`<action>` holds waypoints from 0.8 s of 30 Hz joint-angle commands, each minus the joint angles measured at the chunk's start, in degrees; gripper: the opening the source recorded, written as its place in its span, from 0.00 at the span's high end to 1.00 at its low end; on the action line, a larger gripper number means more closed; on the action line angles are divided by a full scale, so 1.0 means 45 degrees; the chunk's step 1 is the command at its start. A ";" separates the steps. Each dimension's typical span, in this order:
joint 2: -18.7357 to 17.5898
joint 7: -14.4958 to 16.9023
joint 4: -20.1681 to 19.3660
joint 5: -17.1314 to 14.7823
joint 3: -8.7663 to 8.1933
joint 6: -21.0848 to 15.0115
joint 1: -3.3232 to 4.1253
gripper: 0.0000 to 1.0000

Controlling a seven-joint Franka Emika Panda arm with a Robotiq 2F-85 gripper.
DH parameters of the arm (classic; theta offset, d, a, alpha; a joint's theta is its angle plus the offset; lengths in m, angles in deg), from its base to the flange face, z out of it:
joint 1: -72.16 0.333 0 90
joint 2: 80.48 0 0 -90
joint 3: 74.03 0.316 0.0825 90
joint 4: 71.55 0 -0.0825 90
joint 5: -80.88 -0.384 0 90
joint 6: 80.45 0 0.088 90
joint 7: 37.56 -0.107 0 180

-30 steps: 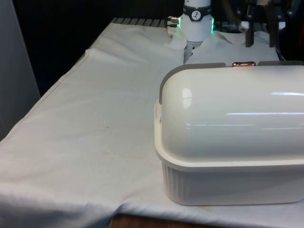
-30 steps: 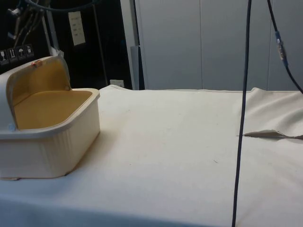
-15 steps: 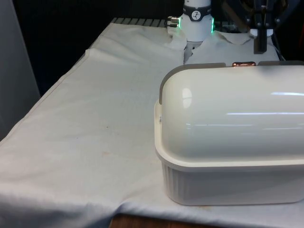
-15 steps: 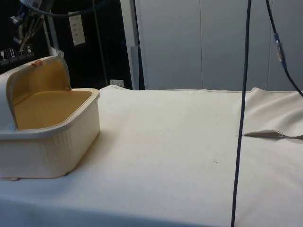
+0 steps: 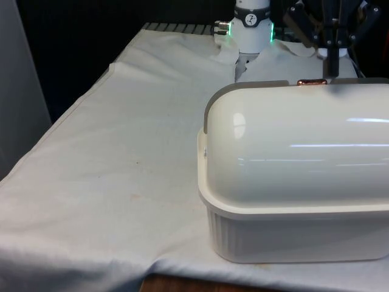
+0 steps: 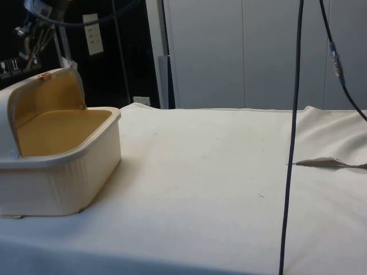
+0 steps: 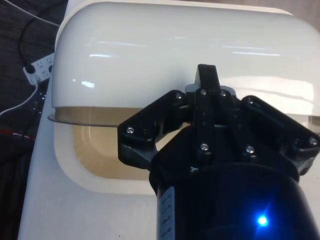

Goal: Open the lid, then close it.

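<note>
A cream bread box (image 5: 292,237) stands at the table's near end on the front view's right. Its domed lid (image 5: 292,152) is rolled back, so the tan inside (image 6: 57,129) lies open in the side view. A small copper handle (image 5: 312,81) sits on the lid's far edge. My gripper (image 5: 333,61) hangs just above and slightly beyond that handle, fingers shut together with nothing between them. From the side, the gripper (image 6: 35,47) is a little above the handle (image 6: 41,76). In the wrist view the joined fingertips (image 7: 207,75) point at the lid (image 7: 150,55) over the open box (image 7: 95,155).
The white cloth (image 5: 121,152) stretches bare to the front view's left of the box. In the side view a black cable (image 6: 291,143) hangs down over the table, and a fold of cloth (image 6: 327,163) lies beyond it.
One second ago the two fingers stood apart above the lid's far edge; they have since come together. The gripper has shifted slightly over the handle. The lid has not moved.
</note>
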 commanded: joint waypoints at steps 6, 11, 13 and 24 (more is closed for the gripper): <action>0.0102 0.0000 -0.0153 -0.0038 0.0025 0.0000 0.0000 1.00; 0.0166 0.0000 -0.0255 -0.0025 0.0025 0.0064 0.0013 1.00; 0.0051 0.0000 -0.0127 0.0000 0.0013 0.0064 0.0013 1.00; 0.0280 0.0013 -0.0598 -0.0025 0.0025 0.0127 0.0000 1.00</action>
